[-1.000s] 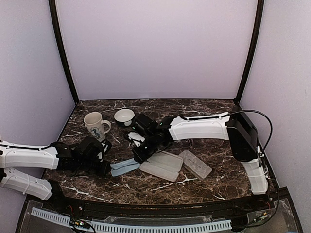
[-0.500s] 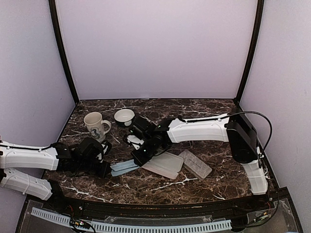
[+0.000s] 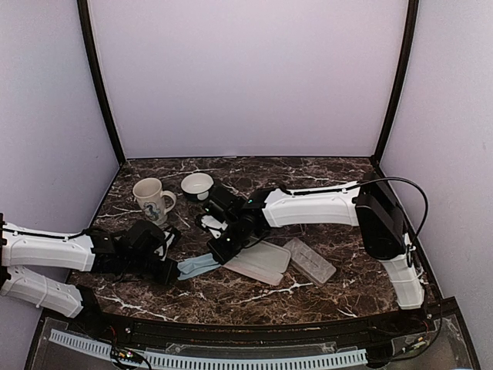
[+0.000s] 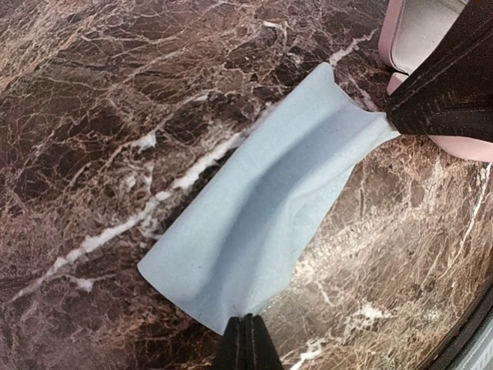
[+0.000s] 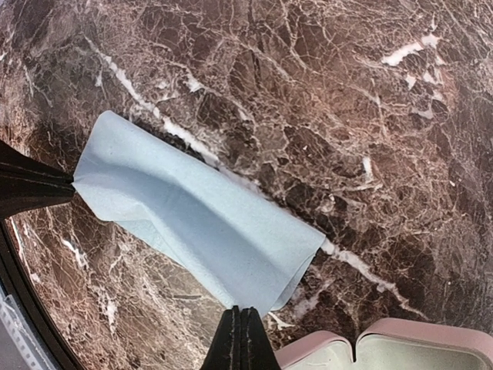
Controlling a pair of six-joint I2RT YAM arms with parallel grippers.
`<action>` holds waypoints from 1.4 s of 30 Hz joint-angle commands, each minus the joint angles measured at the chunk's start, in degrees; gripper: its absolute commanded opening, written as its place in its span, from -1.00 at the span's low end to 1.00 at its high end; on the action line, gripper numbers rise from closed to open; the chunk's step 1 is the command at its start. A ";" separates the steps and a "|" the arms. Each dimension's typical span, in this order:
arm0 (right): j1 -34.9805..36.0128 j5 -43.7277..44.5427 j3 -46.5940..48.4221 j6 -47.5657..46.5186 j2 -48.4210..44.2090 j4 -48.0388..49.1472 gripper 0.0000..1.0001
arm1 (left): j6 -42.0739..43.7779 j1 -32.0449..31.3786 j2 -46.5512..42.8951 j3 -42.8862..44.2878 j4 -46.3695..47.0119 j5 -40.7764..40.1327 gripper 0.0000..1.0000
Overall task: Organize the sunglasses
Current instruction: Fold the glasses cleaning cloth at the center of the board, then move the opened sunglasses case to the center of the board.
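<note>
L arm: lying low over table (image 3: pixel 323 173), L gripper (image 4: pixel 245 341) pinching cloth (image 4: pixel 262 223) edge.
R arm: reaching left, R gripper (image 5: pixel 240 333) clamping cloth's opposite edge.
Sunglasses: location can't tell.

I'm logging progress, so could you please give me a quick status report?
Left gripper, right gripper: both shut on opposite ends of light-blue fabric cloth. Sunglasses not made out. Open pale-pink oblong case beside cloth.

Brought left gripper closer to right gripper over the last second. Slackened and bunched light-blue cloth (image 3: pixel 199 266) spanning between both sets of jaws.
</note>
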 commanded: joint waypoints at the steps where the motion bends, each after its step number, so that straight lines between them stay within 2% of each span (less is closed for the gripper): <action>1: 0.42 1.29 1.17 0.12 0.26 -1.81 -1.00 | -0.29 -0.90 -0.96 -0.03 -0.49 0.81 -1.00; 4: 0.48 1.14 1.17 -0.24 -0.02 -2.09 -1.00 | -0.38 -1.59 -1.22 0.13 -0.96 1.02 -0.99; 9: 0.46 1.03 0.50 -0.51 -0.71 -2.30 -0.98 | -0.37 -1.85 -0.92 0.51 -1.95 0.53 -0.81; 15: 0.27 1.38 0.70 -0.51 -1.60 -2.35 -0.71 | 0.25 -1.85 -2.30 1.74 -3.58 -0.47 -0.48; 18: 0.00 1.31 0.82 -0.36 -1.91 -1.95 -0.56 | 0.75 -1.85 -3.18 2.24 -4.44 -2.19 -0.38; 25: -1.24 1.85 1.34 -0.16 -1.38 -0.23 -0.49 | -0.45 -0.59 -1.80 2.92 -4.85 -6.31 -0.18; 30: -2.37 1.82 4.03 -1.65 0.56 -0.09 -0.47 | -0.22 1.77 0.65 2.82 -2.48 -3.91 -0.11; 42: -2.77 -0.61 9.18 -3.97 5.77 -1.74 -0.48 | -0.95 3.22 2.11 0.74 -0.03 -4.72 -0.11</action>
